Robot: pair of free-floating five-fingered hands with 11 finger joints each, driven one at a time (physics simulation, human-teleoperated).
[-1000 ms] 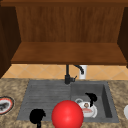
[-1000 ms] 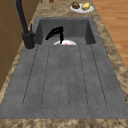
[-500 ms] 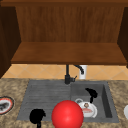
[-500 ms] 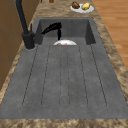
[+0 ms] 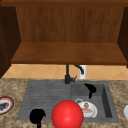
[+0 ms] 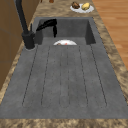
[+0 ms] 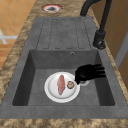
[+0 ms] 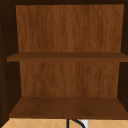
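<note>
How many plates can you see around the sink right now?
3: a white plate with food in the basin below the right hand, a red-rimmed plate on the left counter, a plate with food on the right counter.

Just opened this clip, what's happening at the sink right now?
The right hand hangs over the sink basin, fingers pointing toward the back wall, just above a white plate that lies on the basin floor with food on it. It is close to the plate's edge, but I cannot tell whether it touches it. The left hand floats at the front of the draining board, beside a red ball.
</note>
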